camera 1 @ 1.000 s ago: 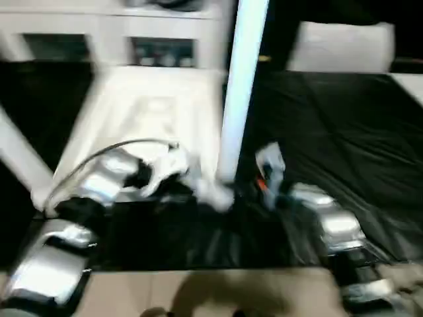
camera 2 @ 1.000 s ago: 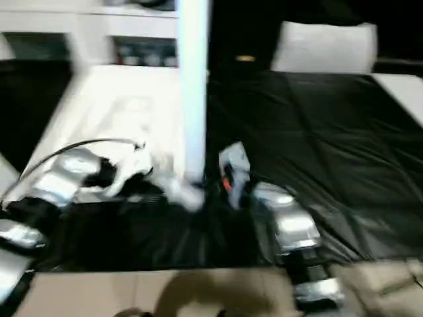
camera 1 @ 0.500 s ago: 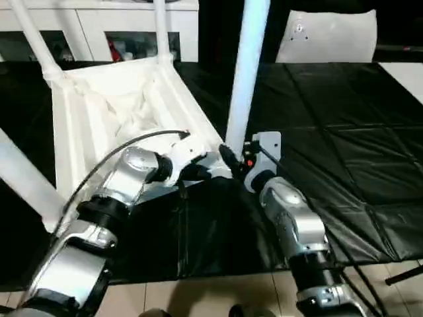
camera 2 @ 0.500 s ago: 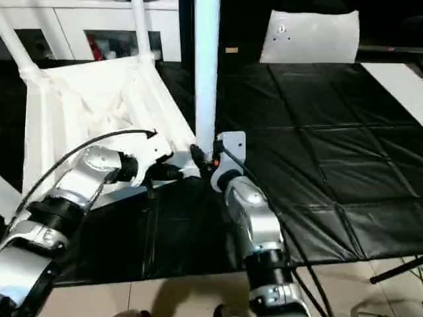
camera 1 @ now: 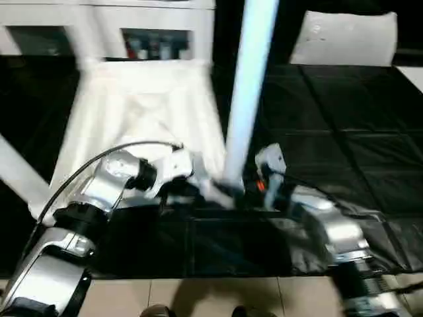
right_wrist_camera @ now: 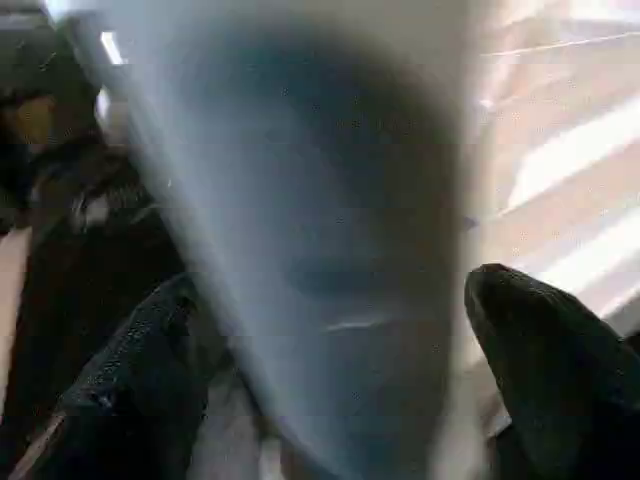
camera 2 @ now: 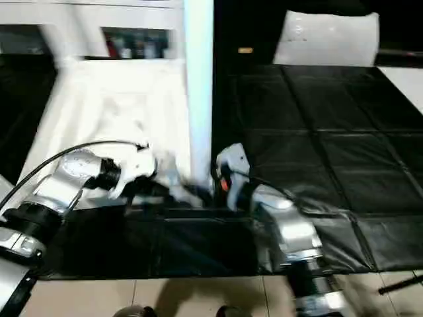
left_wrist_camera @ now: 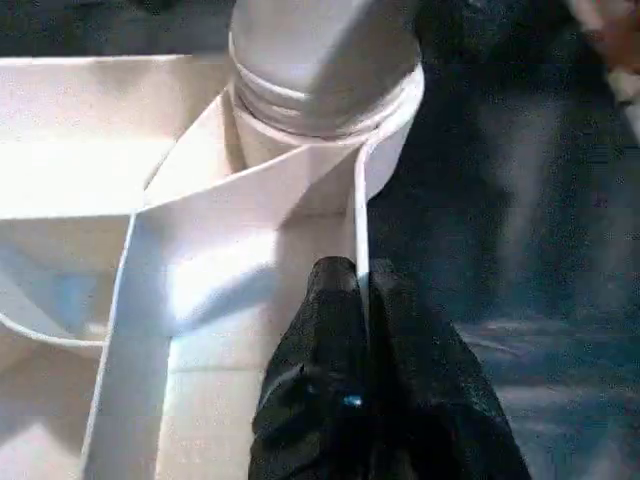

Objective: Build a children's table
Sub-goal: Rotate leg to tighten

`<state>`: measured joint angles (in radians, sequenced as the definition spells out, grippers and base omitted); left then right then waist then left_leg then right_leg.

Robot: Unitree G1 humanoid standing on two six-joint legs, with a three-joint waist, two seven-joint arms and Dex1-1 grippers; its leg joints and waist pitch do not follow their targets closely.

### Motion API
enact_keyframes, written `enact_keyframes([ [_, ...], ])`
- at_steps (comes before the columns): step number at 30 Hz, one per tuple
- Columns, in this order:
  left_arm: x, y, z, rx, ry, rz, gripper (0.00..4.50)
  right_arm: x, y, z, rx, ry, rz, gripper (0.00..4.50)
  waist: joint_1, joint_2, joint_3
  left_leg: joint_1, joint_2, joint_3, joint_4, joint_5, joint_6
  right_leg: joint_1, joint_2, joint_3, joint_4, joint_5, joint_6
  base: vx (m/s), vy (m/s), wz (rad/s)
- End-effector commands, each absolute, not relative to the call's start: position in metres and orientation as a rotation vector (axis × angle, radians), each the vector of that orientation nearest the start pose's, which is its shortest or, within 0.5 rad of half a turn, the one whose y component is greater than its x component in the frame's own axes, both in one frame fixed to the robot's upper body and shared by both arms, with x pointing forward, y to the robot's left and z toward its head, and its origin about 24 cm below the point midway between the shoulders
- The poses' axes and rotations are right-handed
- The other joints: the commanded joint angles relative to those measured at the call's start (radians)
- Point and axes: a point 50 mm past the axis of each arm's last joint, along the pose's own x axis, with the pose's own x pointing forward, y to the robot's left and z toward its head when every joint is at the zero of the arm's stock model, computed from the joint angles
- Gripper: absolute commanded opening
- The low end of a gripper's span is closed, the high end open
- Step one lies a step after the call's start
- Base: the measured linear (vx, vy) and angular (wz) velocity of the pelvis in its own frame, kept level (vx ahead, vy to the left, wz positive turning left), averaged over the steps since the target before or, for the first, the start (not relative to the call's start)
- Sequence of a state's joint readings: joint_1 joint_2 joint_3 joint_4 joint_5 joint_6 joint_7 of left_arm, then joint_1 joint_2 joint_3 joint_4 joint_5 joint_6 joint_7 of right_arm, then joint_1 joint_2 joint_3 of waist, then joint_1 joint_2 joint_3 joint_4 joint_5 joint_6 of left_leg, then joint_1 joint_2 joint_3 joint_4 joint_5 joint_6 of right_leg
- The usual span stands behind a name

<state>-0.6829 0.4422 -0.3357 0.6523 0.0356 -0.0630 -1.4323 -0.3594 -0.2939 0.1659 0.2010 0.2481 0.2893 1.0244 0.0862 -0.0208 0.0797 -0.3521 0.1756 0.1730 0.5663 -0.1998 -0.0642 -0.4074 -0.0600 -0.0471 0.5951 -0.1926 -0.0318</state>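
Note:
The children's table top [camera 1: 132, 112] lies upside down on the black mat, ribbed side up. A long white leg [camera 1: 248, 86] rises from its near right corner socket [left_wrist_camera: 320, 110]. My left gripper [left_wrist_camera: 362, 290] is shut on the thin rim wall [left_wrist_camera: 358, 200] just beside that socket. In the head view the left gripper [camera 1: 198, 188] sits at the leg's foot. My right gripper [right_wrist_camera: 330, 350] holds the same leg [right_wrist_camera: 320, 220] low down, one black finger [right_wrist_camera: 130, 380] on each side of it. Another leg [camera 1: 20, 175] slants up at the near left.
A white cabinet with glass doors [camera 1: 158, 39] stands behind the table top. A flat white panel [camera 1: 344, 39] leans at the back right. The black mat [camera 1: 344, 132] stretches to the right, and pale floor tiles [camera 1: 218, 297] run along its near edge.
The table top has swung, and it and my right arm are blurred in the picture. Both grippers keep their hold at the near right corner and its leg.

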Motion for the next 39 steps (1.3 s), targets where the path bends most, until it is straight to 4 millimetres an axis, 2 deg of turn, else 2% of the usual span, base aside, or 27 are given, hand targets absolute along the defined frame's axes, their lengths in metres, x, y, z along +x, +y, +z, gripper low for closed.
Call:
enact_keyframes([
  [1,0.313,0.137,0.071,0.606,0.452,-1.691,0.0,0.286,-0.115,0.075,-0.021,0.189,1.3,4.02,-0.003,0.005,-0.056,0.006,0.062,-0.006,-0.057,-0.085,0.087,0.061,-0.087,0.051,-0.044,0.018,-0.266,0.0,0.0,0.0],
  [4,0.311,0.14,0.071,0.626,0.473,-1.738,0.0,0.284,-0.118,0.076,-0.021,0.212,1.383,4.02,0.002,0.003,-0.056,0.005,0.061,-0.007,-0.057,-0.098,0.083,0.062,-0.089,0.05,-0.047,-0.028,-0.258,0.0,0.0,0.0],
  [6,0.309,0.141,0.071,0.636,0.487,-1.767,0.0,0.283,-0.12,0.075,-0.027,0.242,1.443,3.86,0.003,0.001,-0.055,0.004,0.061,-0.007,-0.057,-0.098,0.081,0.061,-0.09,0.05,-0.048,-0.051,-0.251,0.0,0.0,0.0],
  [10,0.311,0.142,0.072,0.666,0.495,-1.787,0.0,0.28,-0.121,0.074,-0.048,0.306,1.571,3.73,0.004,-0.001,-0.058,0.003,0.059,-0.007,-0.054,-0.078,0.089,0.061,-0.087,0.047,-0.046,-0.033,-0.258,0.0,0.0,0.0],
  [12,0.311,0.142,0.073,0.667,0.495,-1.788,0.0,0.279,-0.121,0.074,-0.051,0.311,1.586,3.43,0.004,-0.003,-0.058,0.002,0.06,-0.007,-0.053,-0.07,0.094,0.062,-0.087,0.048,-0.042,-0.017,-0.261,0.0,0.0,0.0],
  [14,0.312,0.143,0.074,0.672,0.497,-1.786,0.0,0.279,-0.12,0.074,-0.053,0.326,1.615,3.4,0.006,-0.002,-0.058,0.003,0.061,-0.008,-0.053,-0.062,0.098,0.061,-0.088,0.047,-0.042,-0.01,-0.263,0.0,0.0,0.0],
  [15,0.313,0.143,0.074,0.675,0.497,-1.785,0.0,0.279,-0.12,0.074,-0.054,0.334,1.629,3.24,0.006,-0.003,-0.059,0.003,0.059,-0.008,-0.052,-0.059,0.098,0.06,-0.087,0.046,-0.042,-0.009,-0.265,0.0,0.0,0.0],
  [25,0.316,0.146,0.075,0.688,0.507,-1.775,0.0,0.277,-0.117,0.072,-0.027,0.353,1.671,2.48,0.015,-0.001,-0.06,0.004,0.061,-0.008,-0.051,-0.053,0.095,0.061,-0.088,0.046,-0.038,0.007,-0.274,0.0,0.0,0.0],
  [32,0.32,0.147,0.075,0.637,0.498,-1.706,0.0,0.273,-0.115,0.067,0.033,0.362,1.621,2.23,0.019,0.001,-0.058,0.005,0.061,-0.007,-0.051,-0.063,0.086,0.061,-0.087,0.046,-0.04,0.001,-0.272,0.0,0.0,0.0],
  [33,0.321,0.147,0.075,0.617,0.492,-1.676,0.0,0.273,-0.114,0.065,0.047,0.356,1.593,2.21,0.019,0.004,-0.058,0.005,0.061,-0.008,-0.052,-0.075,0.079,0.06,-0.088,0.046,-0.041,-0.018,-0.27,0.0,0.0,0.0],
  [34,0.324,0.146,0.076,0.598,0.481,-1.63,0.0,0.276,-0.111,0.062,0.04,0.343,1.518,2.21,0.019,0.004,-0.056,0.006,0.062,-0.007,-0.054,-0.09,0.072,0.056,-0.089,0.048,-0.046,-0.045,-0.264,0.0,0.0,0.0],
  [35,0.326,0.145,0.077,0.586,0.474,-1.598,0.0,0.278,-0.11,0.06,0.035,0.334,1.465,2.21,0.019,0.003,-0.054,0.007,0.062,-0.008,-0.056,-0.101,0.062,0.057,-0.09,0.047,-0.049,-0.069,-0.259,0.0,0.0,0.0],
  [36,0.33,0.145,0.077,0.574,0.471,-1.539,0.0,0.281,-0.107,0.057,0.037,0.324,1.4,2.19,0.017,0.004,-0.052,0.005,0.058,-0.01,-0.059,-0.13,0.045,0.058,-0.091,0.047,-0.056,-0.139,-0.241,0.0,0.0,0.0],
  [37,0.333,0.144,0.078,0.557,0.462,-1.489,0.0,0.285,-0.103,0.053,0.038,0.318,1.325,2.18,0.013,0.001,-0.048,0.006,0.057,-0.011,-0.063,-0.156,0.023,0.054,-0.092,0.049,-0.064,-0.218,-0.22,-0.06,-0.012,-0.03],
  [38,0.333,0.143,0.078,0.551,0.46,-1.48,0.0,0.286,-0.102,0.053,0.041,0.318,1.309,2.18,0.009,0.002,-0.045,0.005,0.055,-0.014,-0.066,-0.176,0.014,0.053,-0.093,0.049,-0.07,-0.274,-0.205,-0.06,-0.012,-0.03],
  [39,0.337,0.137,0.081,0.484,0.441,-1.397,0.0,0.292,-0.092,0.048,0.075,0.316,1.159,2.15,0.002,-0.001,-0.041,0.005,0.053,-0.017,-0.07,-0.21,0.0,0.053,-0.094,0.049,-0.081,-0.385,-0.17,-0.059,-0.011,-0.04],
])
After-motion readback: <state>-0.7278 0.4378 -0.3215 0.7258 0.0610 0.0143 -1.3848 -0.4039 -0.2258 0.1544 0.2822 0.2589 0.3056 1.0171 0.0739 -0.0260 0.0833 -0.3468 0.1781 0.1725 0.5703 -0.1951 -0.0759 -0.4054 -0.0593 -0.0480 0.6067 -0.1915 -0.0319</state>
